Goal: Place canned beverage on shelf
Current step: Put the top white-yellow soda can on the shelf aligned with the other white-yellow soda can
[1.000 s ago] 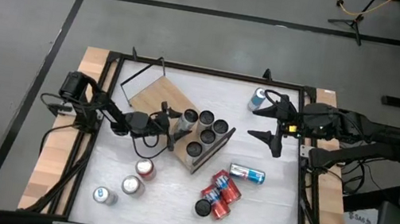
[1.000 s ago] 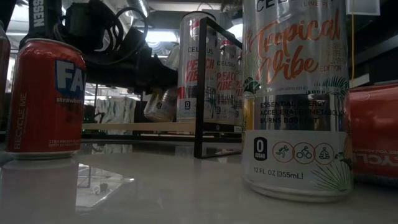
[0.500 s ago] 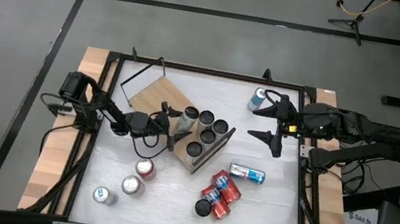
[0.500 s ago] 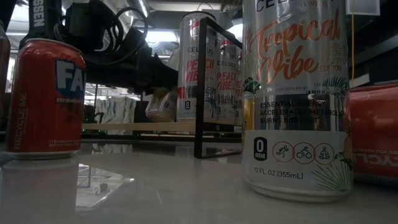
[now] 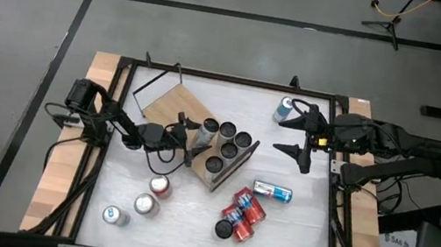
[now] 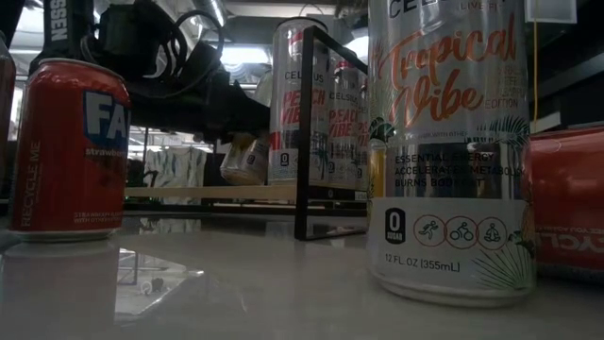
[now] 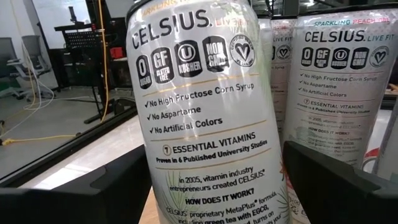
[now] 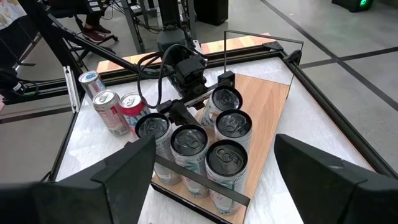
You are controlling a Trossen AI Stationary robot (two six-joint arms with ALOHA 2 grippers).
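Now your left gripper (image 5: pixel 192 139), jaws wide around the Celsius can (image 7: pixel 208 112) standing on the shelf (image 5: pixel 172 103) beside four others — released, I'd say; next, back straight off.

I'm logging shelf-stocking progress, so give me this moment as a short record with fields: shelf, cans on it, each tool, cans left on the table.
shelf: wooden board on a black wire frame, lying at an angle mid-table
cans on shelf: four upright, grouped at one end
fifth can: can between the left tool's fingers, over the board beside the group
left tool: left tool, fingers spread on either side of that can
right tool: right tool, open, empty, waiting at the right side
cans off shelf: three upright at front left, red cluster, one lying, one at the back
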